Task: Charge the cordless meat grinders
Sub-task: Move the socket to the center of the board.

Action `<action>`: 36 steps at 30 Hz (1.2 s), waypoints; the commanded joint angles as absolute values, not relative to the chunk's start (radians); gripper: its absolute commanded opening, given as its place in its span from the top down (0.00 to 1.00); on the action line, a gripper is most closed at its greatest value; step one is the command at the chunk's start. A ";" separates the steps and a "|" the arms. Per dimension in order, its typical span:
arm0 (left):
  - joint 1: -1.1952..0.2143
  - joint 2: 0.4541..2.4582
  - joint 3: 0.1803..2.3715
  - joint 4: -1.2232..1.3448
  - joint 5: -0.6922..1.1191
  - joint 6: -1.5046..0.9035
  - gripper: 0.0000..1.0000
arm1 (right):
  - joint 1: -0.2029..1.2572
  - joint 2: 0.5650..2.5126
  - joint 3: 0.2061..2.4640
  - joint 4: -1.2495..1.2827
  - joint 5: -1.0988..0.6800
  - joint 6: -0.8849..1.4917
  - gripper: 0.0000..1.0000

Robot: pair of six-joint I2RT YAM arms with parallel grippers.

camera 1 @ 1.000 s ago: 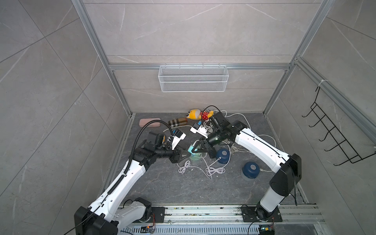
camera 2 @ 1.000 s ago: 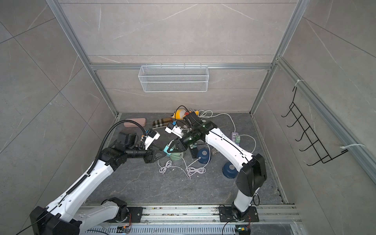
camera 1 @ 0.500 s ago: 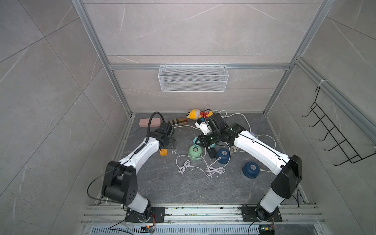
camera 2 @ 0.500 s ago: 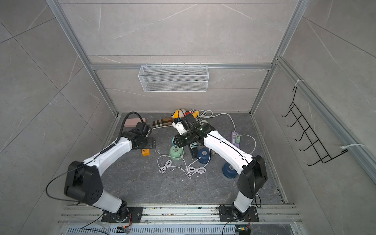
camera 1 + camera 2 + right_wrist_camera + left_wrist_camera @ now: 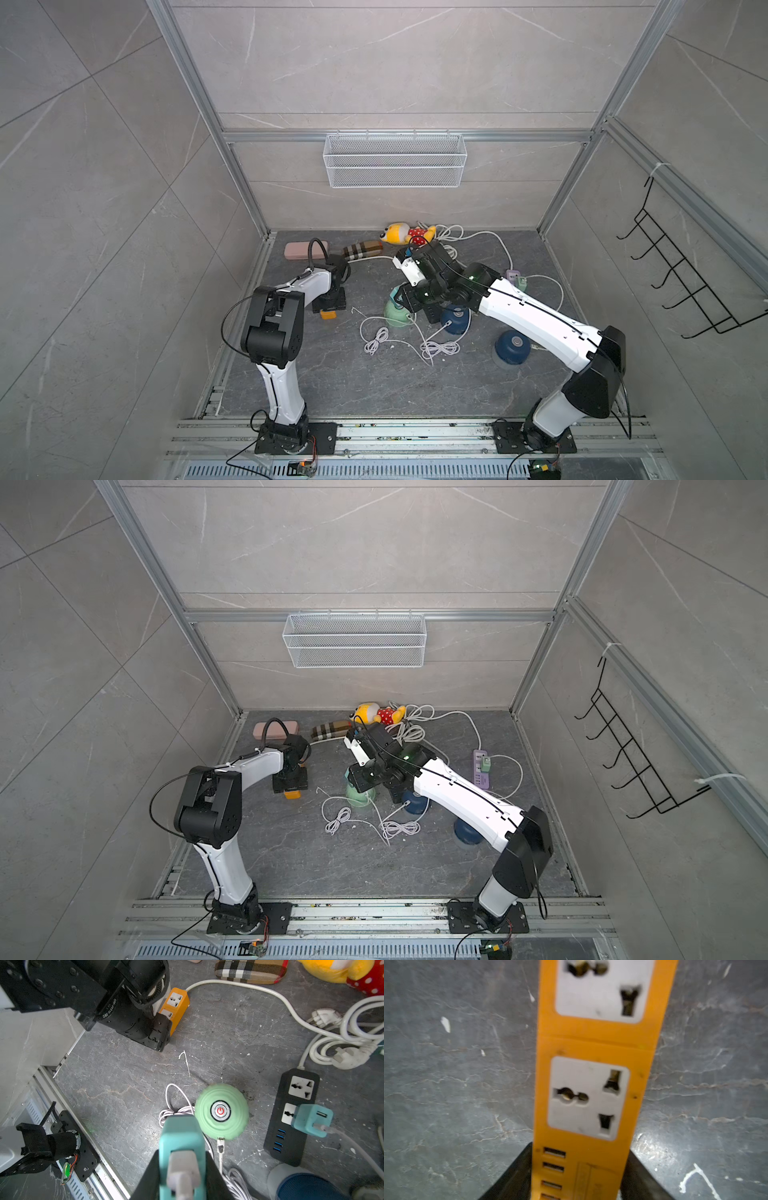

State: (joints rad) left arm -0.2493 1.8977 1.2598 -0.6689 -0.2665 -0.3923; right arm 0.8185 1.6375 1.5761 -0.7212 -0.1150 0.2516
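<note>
While L jaws clamp orange pwr strip (image 5: pixel 591 1043), R jaws grip teal adapter (image 5: pixel 180 1136)

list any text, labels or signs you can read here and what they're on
"DM-J4310-2EC", roughly: white print on the left arm's motor housing.
Red power sign: silver button of the mint green grinder.
Raised panel on the orange power strip: too blurred to read.

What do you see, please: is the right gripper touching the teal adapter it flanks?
Touching: right wrist view shows the right gripper clamped on the teal adapter.
</note>
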 commanded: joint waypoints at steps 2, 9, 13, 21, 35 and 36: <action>-0.268 1.827 1.159 -0.637 -0.184 -0.439 0.77 | 0.829 1.628 1.587 -0.715 -0.093 0.264 1.00; -0.371 1.554 0.880 -0.631 -0.134 -0.614 0.87 | 0.869 1.658 1.612 -0.712 -0.044 0.281 1.00; -0.513 1.439 0.748 -0.610 -0.114 -0.792 0.86 | 0.893 1.680 1.624 -0.712 -0.015 0.299 1.00; -0.717 1.395 0.660 -0.501 -0.026 -1.034 0.39 | 0.920 1.730 1.660 -0.749 0.053 0.373 1.00; -0.553 1.014 0.666 -0.731 -0.192 -0.937 0.12 | 0.944 1.773 1.690 -0.772 0.075 0.441 1.00; -0.503 1.003 0.663 -0.698 -0.177 -0.911 0.12 | 0.954 1.785 1.695 -0.772 0.075 0.447 1.00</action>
State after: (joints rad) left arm -0.5911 1.0382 0.6704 -0.7044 -0.1539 -0.9726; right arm 0.9257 1.7454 1.6611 -0.7582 0.0647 0.4133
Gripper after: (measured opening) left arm 0.878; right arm 0.285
